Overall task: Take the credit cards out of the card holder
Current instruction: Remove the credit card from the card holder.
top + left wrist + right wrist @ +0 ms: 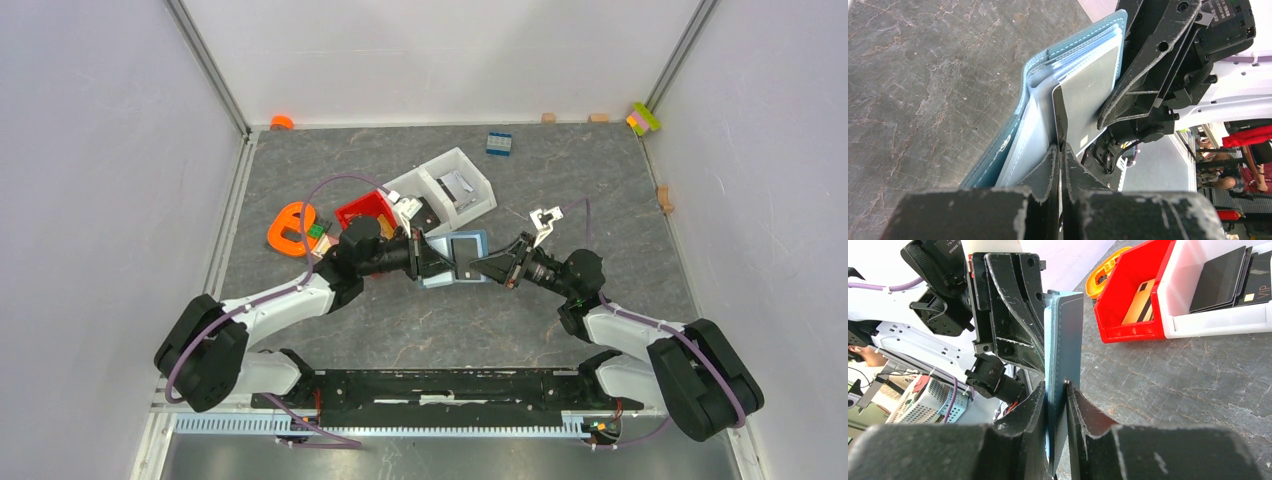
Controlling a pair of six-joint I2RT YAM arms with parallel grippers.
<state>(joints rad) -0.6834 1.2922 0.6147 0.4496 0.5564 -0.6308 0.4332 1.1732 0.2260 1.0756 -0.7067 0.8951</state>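
The left gripper (1060, 150) pinches a thin, stiff, probably slick card (1088, 90) by its edge — the right gripper (1057, 395) clamps the floppy card holder (1064, 335).

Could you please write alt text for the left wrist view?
The left gripper, jaws shut, pinches the edge of a black credit card in the open teal card holder, which the right gripper grips from the far side, above a grey table.

Grey marbled tabletop (450, 320) between plain white walls (100, 150) under even light
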